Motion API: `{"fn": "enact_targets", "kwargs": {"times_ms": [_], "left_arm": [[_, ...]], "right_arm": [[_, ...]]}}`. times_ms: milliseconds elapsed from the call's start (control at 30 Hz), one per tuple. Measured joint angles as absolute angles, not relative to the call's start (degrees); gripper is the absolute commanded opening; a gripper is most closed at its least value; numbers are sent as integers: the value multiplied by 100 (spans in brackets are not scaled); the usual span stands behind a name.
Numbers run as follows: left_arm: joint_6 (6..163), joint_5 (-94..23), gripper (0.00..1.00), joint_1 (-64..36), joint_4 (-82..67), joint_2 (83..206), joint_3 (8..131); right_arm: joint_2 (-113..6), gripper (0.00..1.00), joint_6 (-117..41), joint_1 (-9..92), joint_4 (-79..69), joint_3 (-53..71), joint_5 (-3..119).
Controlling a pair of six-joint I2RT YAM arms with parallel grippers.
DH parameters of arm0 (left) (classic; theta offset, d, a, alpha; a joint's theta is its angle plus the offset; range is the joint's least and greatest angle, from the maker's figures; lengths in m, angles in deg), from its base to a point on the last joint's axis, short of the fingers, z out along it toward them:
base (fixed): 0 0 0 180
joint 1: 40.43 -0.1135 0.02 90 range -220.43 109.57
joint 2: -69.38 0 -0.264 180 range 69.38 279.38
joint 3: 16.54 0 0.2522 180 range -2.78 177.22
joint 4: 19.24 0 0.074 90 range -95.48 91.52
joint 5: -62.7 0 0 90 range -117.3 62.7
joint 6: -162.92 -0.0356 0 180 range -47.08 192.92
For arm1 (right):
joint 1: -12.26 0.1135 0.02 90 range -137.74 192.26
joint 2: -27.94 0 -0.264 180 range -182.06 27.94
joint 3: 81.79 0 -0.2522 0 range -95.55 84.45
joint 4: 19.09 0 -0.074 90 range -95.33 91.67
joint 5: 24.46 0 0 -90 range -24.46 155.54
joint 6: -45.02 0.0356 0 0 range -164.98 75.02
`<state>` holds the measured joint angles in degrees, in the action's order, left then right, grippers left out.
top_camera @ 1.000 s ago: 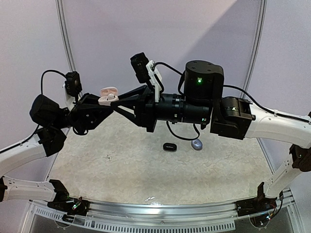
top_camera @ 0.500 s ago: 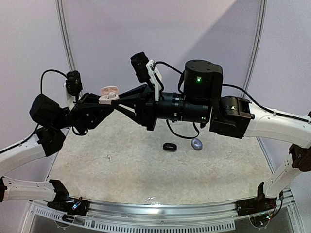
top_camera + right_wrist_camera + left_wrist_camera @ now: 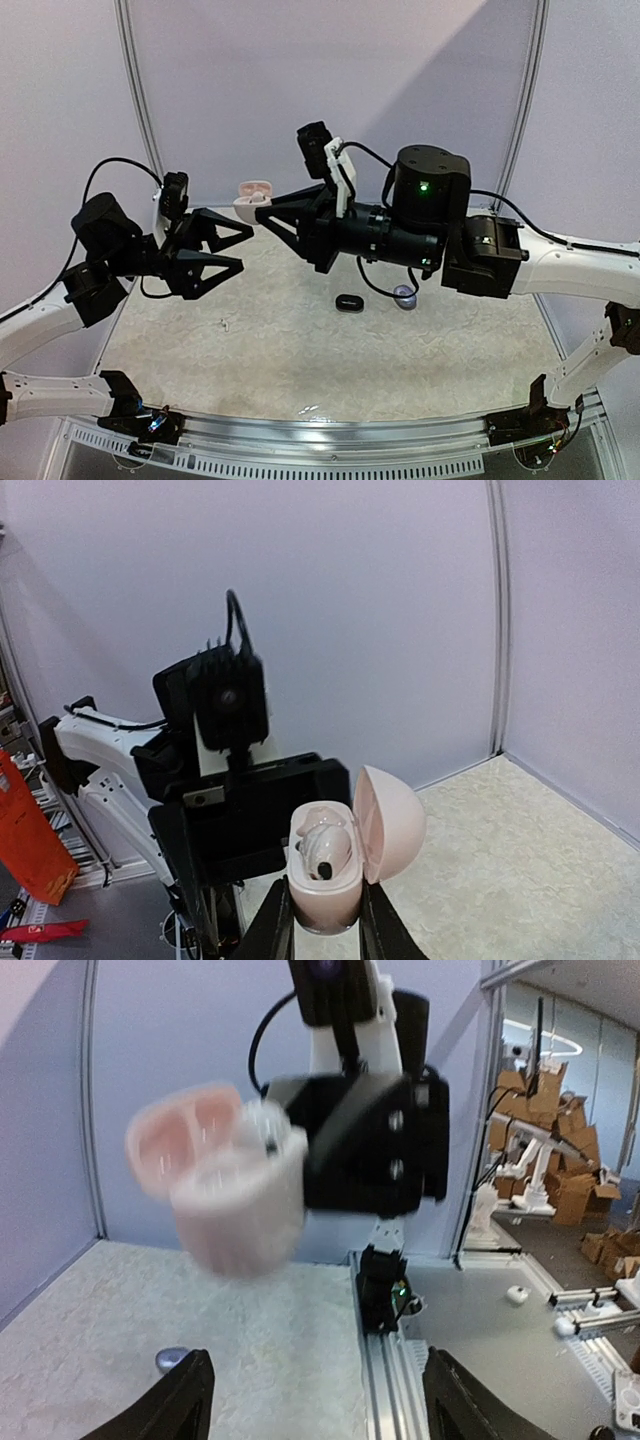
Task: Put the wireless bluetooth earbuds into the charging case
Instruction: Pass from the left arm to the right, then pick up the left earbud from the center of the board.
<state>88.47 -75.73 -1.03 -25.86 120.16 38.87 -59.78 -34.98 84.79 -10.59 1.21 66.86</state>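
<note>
I am pinching the charging case between the two fingers of the right gripper, which are closed on its lower body. Its lid is hanging open to one side, above the fingertips. One pale earbud is sitting in a well just above the fingers; I cannot tell whether the other well is filled.

I am judging the case to be light, hard and glossy, so likely to twist if nudged. I am gripping its flat sides, never the hinged lid. The earbuds look tiny and smooth, so I am expecting a hard pinch to squirt them away.

The left gripper is spread wide and empty, pointing at the case from just beside it. Both arms are reaching toward each other, raised well above the table. A black earbud case and a bluish-grey earbud case are lying well below both sets of fingers.
</note>
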Motion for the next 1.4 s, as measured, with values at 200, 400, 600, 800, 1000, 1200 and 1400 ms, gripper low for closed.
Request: {"fn": "enact_targets", "kwargs": {"times_ms": [200,400,600,800,1000,1200,1400], "left_arm": [[7693,-6972,72,-210,-372,11512,3909],[7068,-5638,55,-519,1997,12355,4993],[6436,-4425,47,-1909,3923,14714,6508],[6460,-3752,51,-2333,4613,16060,6534],[6926,-3455,53,-2331,4550,16720,6392],[7435,-3555,49,-2313,4360,16925,6097],[7875,-3807,47,-2182,4113,16952,5780]], "right_arm": [[-5512,0,-3476,8324,-1142,480,7313],[-5230,0,-3566,8232,-1170,753,7766],[-4938,0,-3640,8232,-1076,1124,7993],[-4752,0,-3599,8232,-1021,1513,8109],[-4673,0,-3441,8232,-943,1776,8139],[-4640,0,-3279,8232,-930,1806,8146],[-4638,0,-3155,8232,-934,1846,8146]]}}
